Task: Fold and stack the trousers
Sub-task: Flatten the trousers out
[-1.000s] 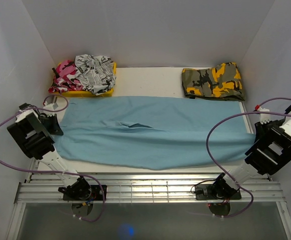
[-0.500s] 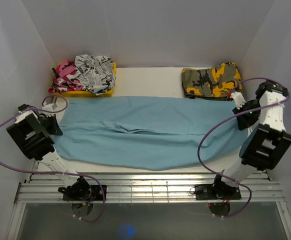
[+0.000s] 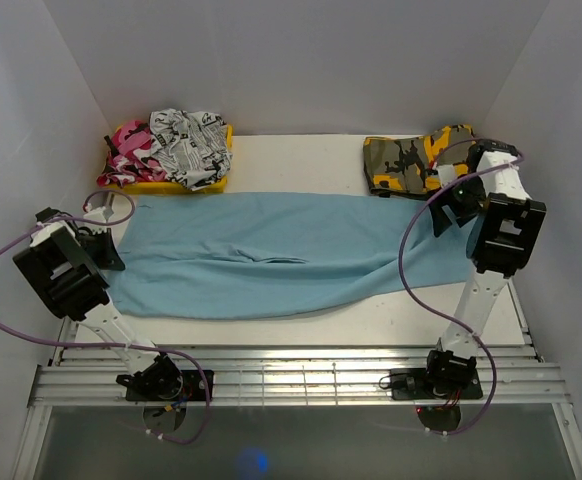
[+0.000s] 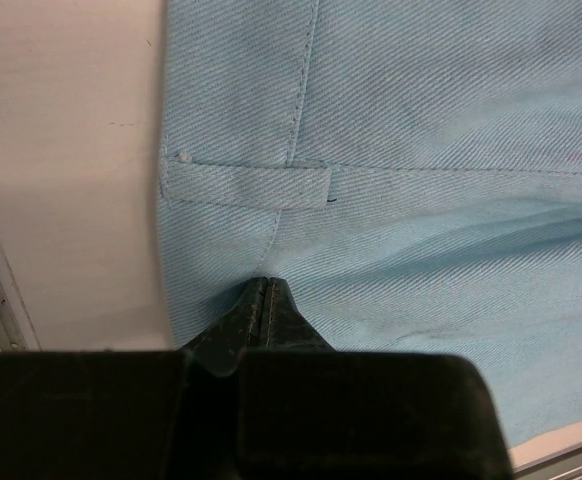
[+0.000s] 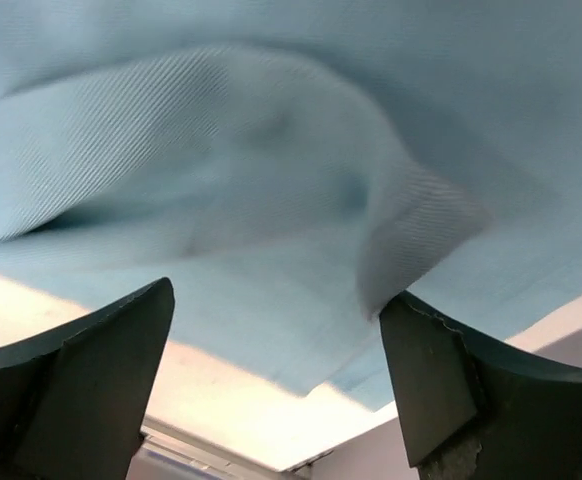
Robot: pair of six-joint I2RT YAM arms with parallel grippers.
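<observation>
Two ends of the trousers: one gripped, one loose.
Your left gripper is clamped fully closed on the cloth at the waist edge, just beside a belt loop. Your right gripper has its jaws spread wide, with a blurred fold of cloth just ahead of them and nothing clamped. The trousers lie stretched across the table from side to side, one end at each gripper. Behind them you have a camo garment at back right and a heap of clothes at back left.
</observation>
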